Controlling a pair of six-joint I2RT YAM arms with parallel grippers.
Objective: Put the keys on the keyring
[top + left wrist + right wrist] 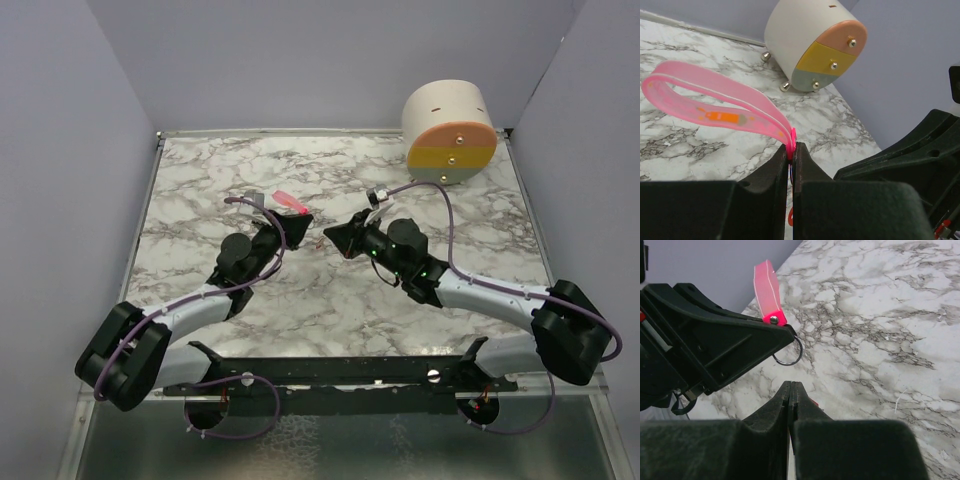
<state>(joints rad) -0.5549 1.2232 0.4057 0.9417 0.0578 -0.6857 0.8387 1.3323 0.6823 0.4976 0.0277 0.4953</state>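
Observation:
The keyring's pink strap (288,200) (722,117) (766,290) is pinched at its base by my left gripper (300,221) (791,149), which is shut on it above the table. The thin metal ring (801,350) hangs bare below that gripper's fingers. My right gripper (331,234) (791,385) is shut, its tip just short of the ring and facing the left gripper. A bit of the key's red head (812,401) peeks out beside my right finger. I cannot tell if the key is gripped or lies on the marble underneath.
A cream cylinder (450,130) (810,45) lies on its side at the back right of the marble table (450,260). Its face is pink, yellow and grey-green with small knobs. Grey walls close in the left, back and right sides.

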